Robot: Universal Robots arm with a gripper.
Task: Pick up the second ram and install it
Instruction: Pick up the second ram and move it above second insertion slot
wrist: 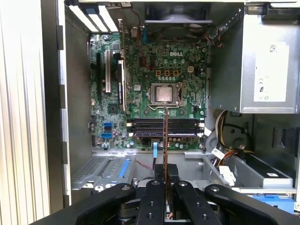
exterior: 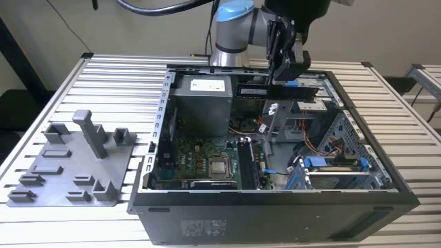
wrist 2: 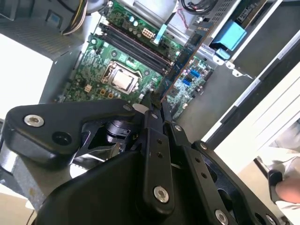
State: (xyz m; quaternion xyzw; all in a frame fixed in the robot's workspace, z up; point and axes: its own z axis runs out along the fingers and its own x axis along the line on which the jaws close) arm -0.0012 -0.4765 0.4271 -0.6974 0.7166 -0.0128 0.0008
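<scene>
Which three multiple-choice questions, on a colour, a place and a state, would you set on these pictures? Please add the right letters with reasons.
1. What colour is the main board?
A. red
B. green
C. white

2. Where is the memory stick?
A. in the air above the open computer case
B. pushed into a board slot
C. lying on the case floor

3. How do the jaws of the gripper stand?
A. wide open
B. shut on nothing
C. shut on the memory stick

Answers:
1 B, it is green in both wrist views.
2 A, the exterior view shows it held above the case.
3 C, the first wrist view shows its edge clamped between them.
</scene>
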